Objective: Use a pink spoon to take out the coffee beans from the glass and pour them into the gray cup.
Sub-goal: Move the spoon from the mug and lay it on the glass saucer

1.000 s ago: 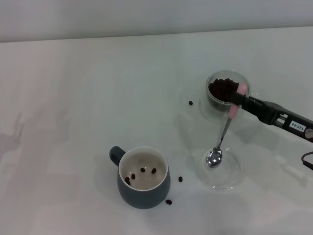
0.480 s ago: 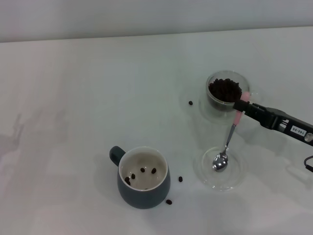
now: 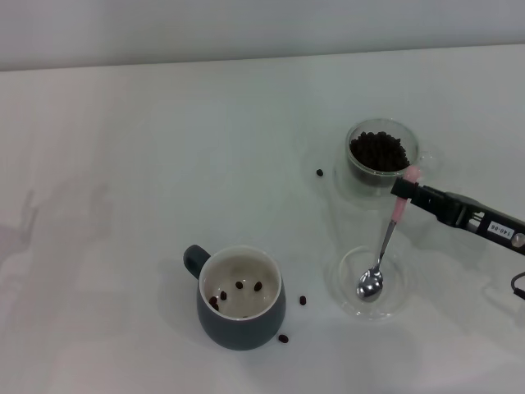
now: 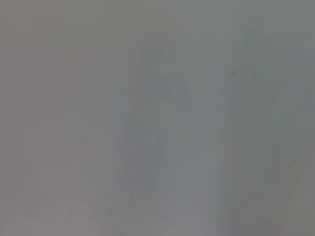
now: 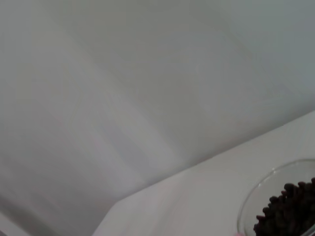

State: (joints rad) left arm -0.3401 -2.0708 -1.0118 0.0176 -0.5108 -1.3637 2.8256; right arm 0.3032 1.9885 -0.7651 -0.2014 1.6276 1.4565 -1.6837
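My right gripper (image 3: 408,190) comes in from the right and is shut on the pale pink handle of the pink spoon (image 3: 382,250). The spoon hangs down with its silver bowl resting in the flat clear dish (image 3: 367,283). The glass (image 3: 380,153) stands just behind the gripper, filled with coffee beans (image 3: 378,150); its rim and beans also show in the right wrist view (image 5: 290,209). The gray cup (image 3: 239,298) stands at the front centre with a few beans inside. My left gripper is out of view.
Loose beans lie on the white table: one left of the glass (image 3: 319,172), two by the gray cup (image 3: 302,300). The left wrist view shows only bare surface.
My right gripper has moved down a little, still next to the glass, carrying the spoon. The spoon bowl now rests lower and further right in the flat dish.
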